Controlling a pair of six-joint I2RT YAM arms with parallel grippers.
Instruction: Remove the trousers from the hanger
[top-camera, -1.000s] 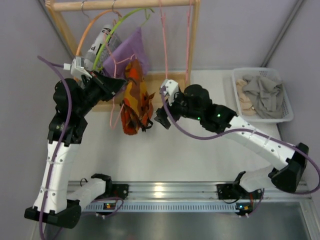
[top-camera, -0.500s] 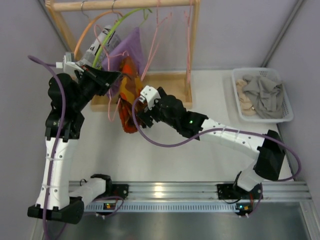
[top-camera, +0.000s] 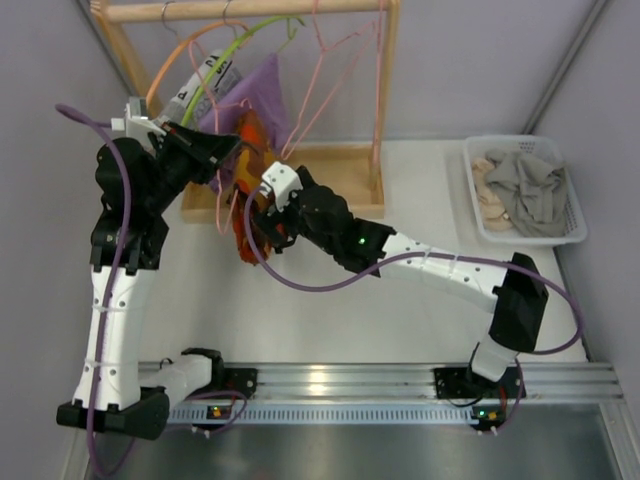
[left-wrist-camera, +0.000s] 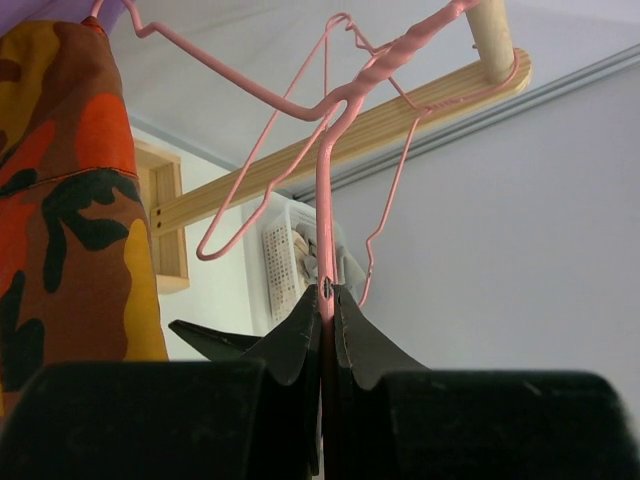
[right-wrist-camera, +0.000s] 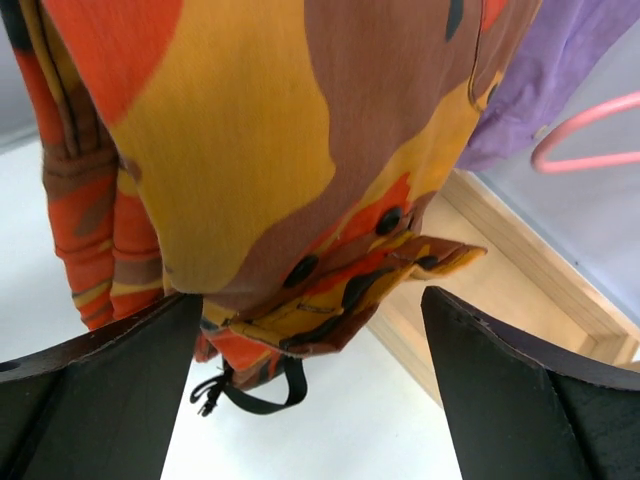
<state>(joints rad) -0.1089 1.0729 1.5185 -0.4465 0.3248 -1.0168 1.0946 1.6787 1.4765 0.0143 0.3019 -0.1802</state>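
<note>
Left hand (left-wrist-camera: 325, 297) clamped shut on pink hanger (left-wrist-camera: 322, 200) wire. Right hand (right-wrist-camera: 310, 310) open wide, fingers flanking lower end of trousers (right-wrist-camera: 240, 150). Trousers hang at rack (left-wrist-camera: 460, 92), clear of surface (right-wrist-camera: 330, 440).

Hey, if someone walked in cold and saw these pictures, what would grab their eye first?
The loud orange, yellow and brown trousers hanging at the wooden rack on the far left of the table stand out most. The right hand is right up against them with its jaws wide open. Beside them, the left hand is shut on the wire of a pink hanger.
</note>
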